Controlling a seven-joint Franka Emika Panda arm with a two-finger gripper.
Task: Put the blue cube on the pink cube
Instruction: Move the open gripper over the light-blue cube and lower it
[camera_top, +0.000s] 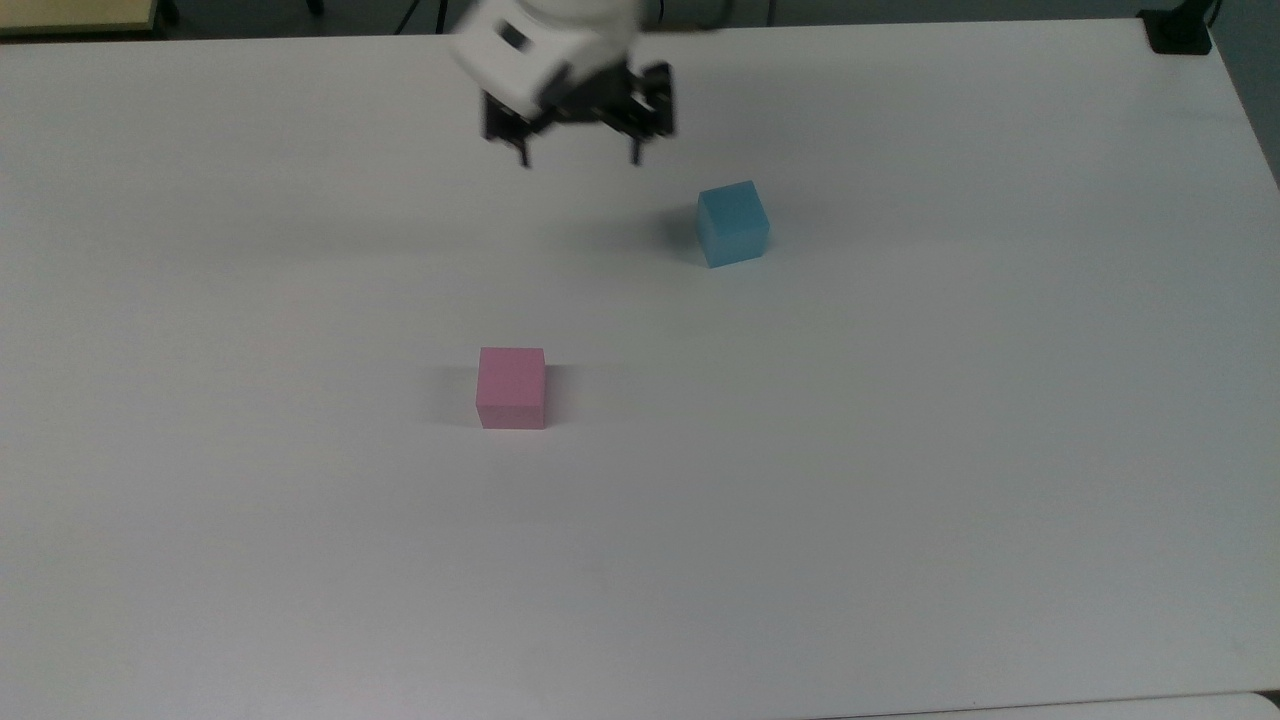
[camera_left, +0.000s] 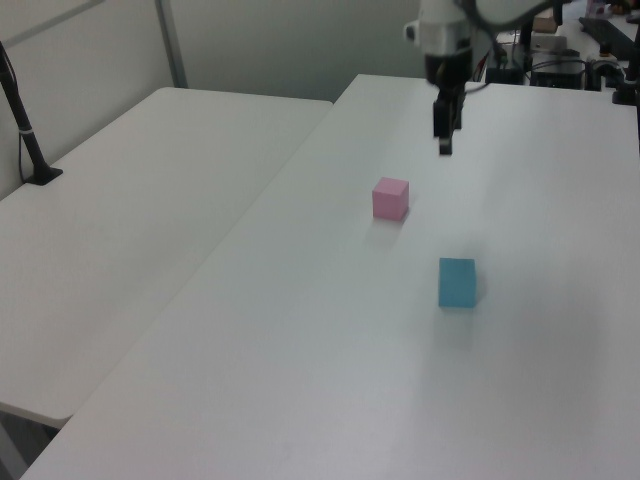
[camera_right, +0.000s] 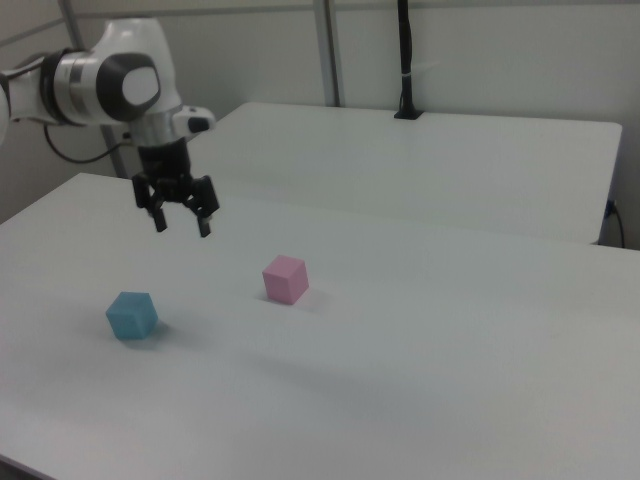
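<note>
The blue cube (camera_top: 733, 223) (camera_left: 457, 282) (camera_right: 132, 315) rests on the white table, apart from the pink cube (camera_top: 511, 388) (camera_left: 390, 198) (camera_right: 285, 278). My gripper (camera_top: 580, 158) (camera_left: 444, 145) (camera_right: 181, 224) hangs open above the table with nothing between its fingers. In the top view it is up and to the left of the blue cube. In the right view it hovers well above the table, between the two cubes and behind them.
The white table (camera_top: 900, 480) spreads wide around both cubes. A second white table (camera_left: 120, 230) adjoins it on the left view's left, with a black post (camera_left: 25, 130) standing on it. A black mount (camera_top: 1178, 32) sits at the top view's far right corner.
</note>
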